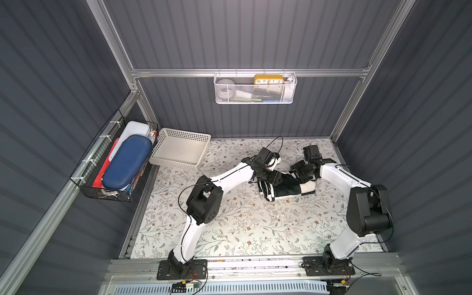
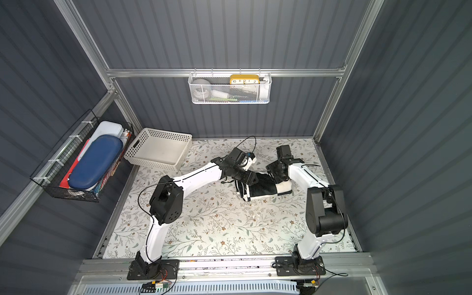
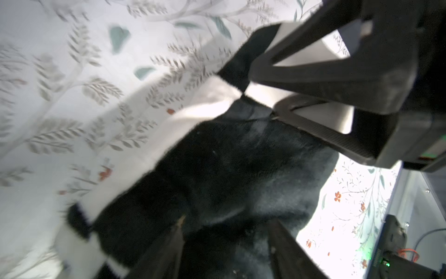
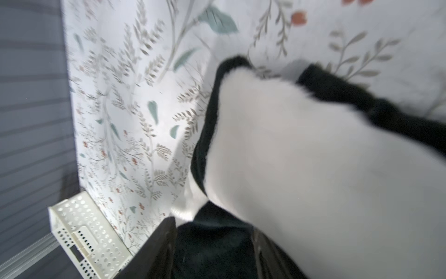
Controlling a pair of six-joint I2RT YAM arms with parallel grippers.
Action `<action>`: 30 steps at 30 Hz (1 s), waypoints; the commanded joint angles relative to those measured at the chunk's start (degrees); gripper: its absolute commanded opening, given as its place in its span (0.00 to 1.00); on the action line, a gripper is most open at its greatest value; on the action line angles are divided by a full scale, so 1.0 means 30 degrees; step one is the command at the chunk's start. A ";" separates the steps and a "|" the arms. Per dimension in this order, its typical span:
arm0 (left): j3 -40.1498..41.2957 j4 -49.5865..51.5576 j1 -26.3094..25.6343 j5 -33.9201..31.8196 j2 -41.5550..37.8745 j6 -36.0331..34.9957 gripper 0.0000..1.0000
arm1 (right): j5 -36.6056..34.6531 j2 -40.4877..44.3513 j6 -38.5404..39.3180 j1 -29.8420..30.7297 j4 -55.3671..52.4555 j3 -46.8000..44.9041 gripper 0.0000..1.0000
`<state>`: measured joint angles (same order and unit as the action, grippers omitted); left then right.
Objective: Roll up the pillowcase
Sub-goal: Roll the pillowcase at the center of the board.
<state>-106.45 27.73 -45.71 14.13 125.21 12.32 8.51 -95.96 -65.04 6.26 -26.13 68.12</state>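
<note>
The pillowcase [image 1: 288,190] [image 2: 263,190] lies as a short, thick black and white checked roll on the floral table covering, right of middle. My left gripper [image 1: 277,181] [image 3: 226,222] is at the roll's left end. Its fingers stand wide apart, astride black plush. My right gripper [image 1: 300,178] [image 4: 213,227] comes down on the roll's right part from behind, its fingers pressed on black plush. In the left wrist view the right gripper [image 3: 261,93] has a fold of cloth between its fingertips. A white square of the pillowcase [image 4: 313,157] bulges beside it.
An empty white perforated basket [image 1: 176,163] [image 4: 89,241] stands at the back left of the table. A black wire basket [image 1: 107,163] with a blue case hangs on the left wall. A white mesh basket [image 1: 255,89] hangs on the back wall.
</note>
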 commanded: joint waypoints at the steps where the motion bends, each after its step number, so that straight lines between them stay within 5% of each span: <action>1: -0.1069 0.1289 0.0179 -0.1045 -0.1245 -0.0152 0.67 | -0.0590 0.0727 0.0360 -0.0125 -0.1110 0.0143 0.58; 9: -0.3085 0.2551 0.1375 -0.4559 -0.1287 -0.0603 0.82 | 0.0102 0.3716 0.0519 -0.0095 -0.1985 -0.0993 0.59; 15: -0.6701 0.5834 0.4215 -1.1710 0.1957 -0.1973 0.95 | 0.0252 0.7286 0.1445 0.0037 -0.3972 -0.2120 0.64; 22: -0.7627 0.5466 0.7529 -1.3631 0.2813 -0.3027 0.99 | 0.2494 0.8218 0.2084 0.0081 -0.4893 -0.2746 0.66; 30: -0.6791 0.5246 0.8994 -1.5327 0.2582 -0.3658 0.99 | 0.4129 0.7437 0.3043 0.0169 -0.4103 -0.3625 0.66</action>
<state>-128.31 42.50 -18.68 -29.67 134.56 3.38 18.26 -72.73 -58.02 6.59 -38.57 58.22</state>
